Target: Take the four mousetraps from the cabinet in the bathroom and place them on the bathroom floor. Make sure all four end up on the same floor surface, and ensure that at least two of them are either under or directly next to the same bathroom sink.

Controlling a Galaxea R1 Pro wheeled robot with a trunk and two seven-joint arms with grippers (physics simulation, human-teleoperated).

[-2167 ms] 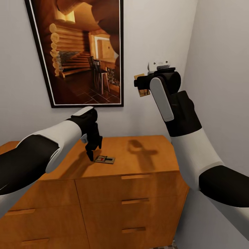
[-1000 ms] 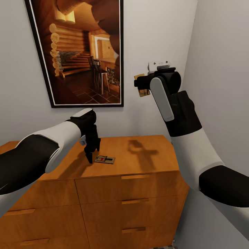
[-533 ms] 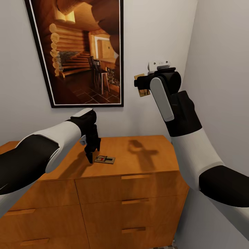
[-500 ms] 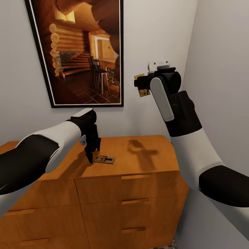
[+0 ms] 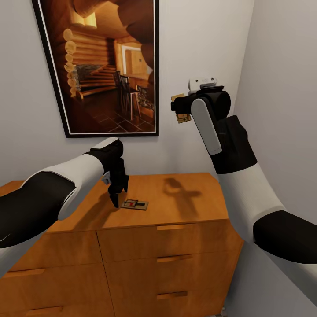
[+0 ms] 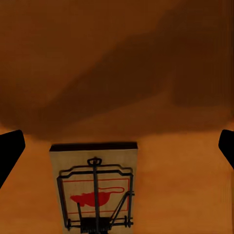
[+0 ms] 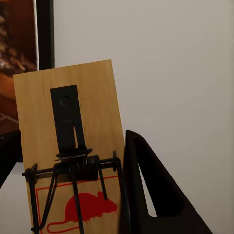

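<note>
Probably a home: a wooden cabinet (image 5: 158,246) in a plain-walled corner under a framed log-cabin picture (image 5: 103,66).

Orange-brown wood on the cabinet (image 5: 176,207), with darker shade patches under the left gripper (image 5: 115,193). Black on that gripper, white then black along its arm. Just beside its fingertips, a tan mousetrap (image 6: 93,187) with dark wire and a red mouse print framed by a thin red line. Black on the right gripper (image 5: 178,105) too, with a white strip down the wrist and a white cap on top. Clamped there, a held mousetrap (image 7: 73,151): pale tan board, black metal plate, dark spring, red mouse mark. Behind the hands, pale grey wall (image 5: 198,48); black frame and thin white border round the amber-and-brown log-cabin picture (image 5: 105,66).
</note>
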